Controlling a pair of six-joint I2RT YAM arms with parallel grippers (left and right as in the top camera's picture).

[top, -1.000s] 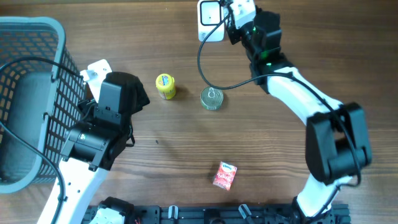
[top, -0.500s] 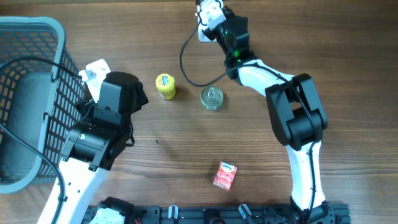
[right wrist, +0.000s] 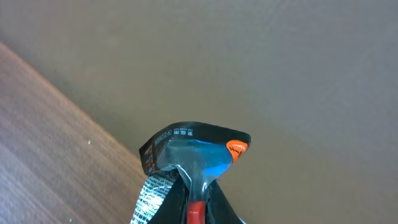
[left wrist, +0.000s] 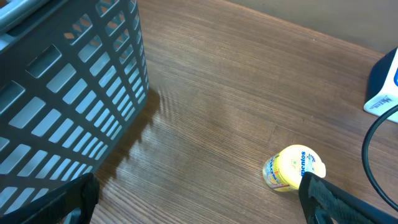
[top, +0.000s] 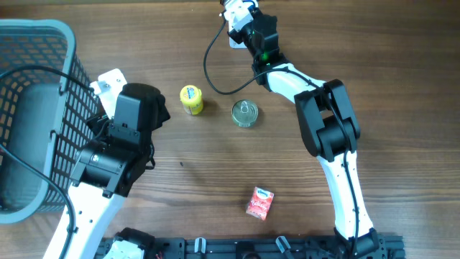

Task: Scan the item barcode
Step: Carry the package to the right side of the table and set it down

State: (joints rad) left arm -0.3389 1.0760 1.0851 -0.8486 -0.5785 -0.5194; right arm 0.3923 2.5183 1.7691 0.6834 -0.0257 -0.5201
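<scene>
**Packet pinched in the right jaws**

The right gripper (right wrist: pixel 194 198) jaws are clamped on a small packet (right wrist: pixel 194 149), which sticks up from them at top centre of the overhead view. It is glossy blue foil with an orange spot and a black printed strip. The left gripper (left wrist: pixel 199 202) jaws stand wide.

Basket (top: pixel 43 27) far left; tub (top: pixel 191 99) left of can (top: pixel 245 114), near; packet (top: pixel 260 203) in front of can, well apart
</scene>
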